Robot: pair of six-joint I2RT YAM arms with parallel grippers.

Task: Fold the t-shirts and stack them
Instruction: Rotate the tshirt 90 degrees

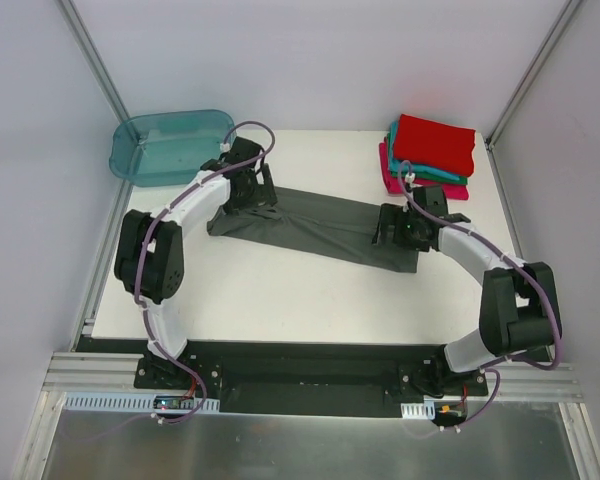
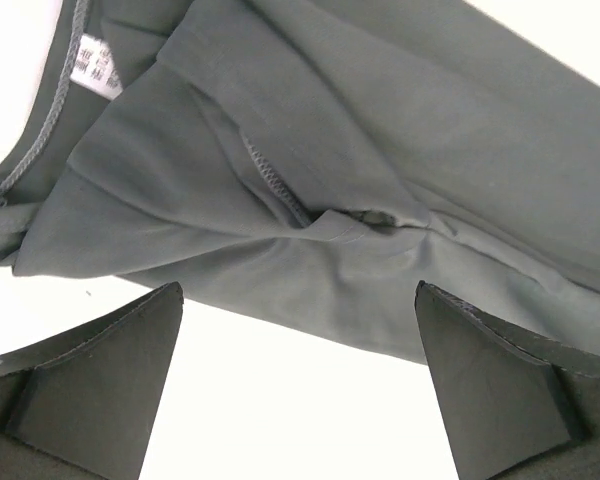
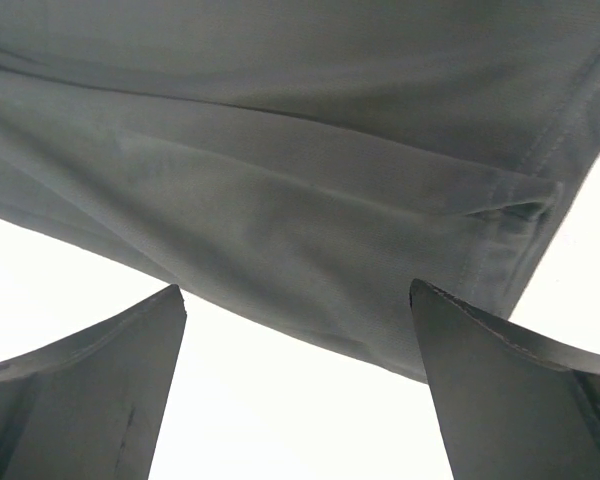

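Observation:
A dark grey t-shirt (image 1: 315,230) lies stretched in a long narrow band across the middle of the white table. My left gripper (image 1: 252,200) hovers at its left end, jaws wide open, nothing held; its wrist view shows the grey t-shirt (image 2: 310,150), its white neck label (image 2: 93,66) and a sleeve hem just beyond the fingertips (image 2: 145,325). My right gripper (image 1: 392,228) stands open over the right end, with the shirt's folded edge (image 3: 310,230) ahead of the bare fingertips (image 3: 450,330). Folded red (image 1: 435,143), teal and magenta-pink t-shirts sit stacked at the back right.
A translucent teal plastic tub (image 1: 170,145) sits at the back left corner, partly off the table (image 1: 280,300). Grey walls and metal frame posts enclose the table on both sides. The arm bases stand on the black rail at the near edge.

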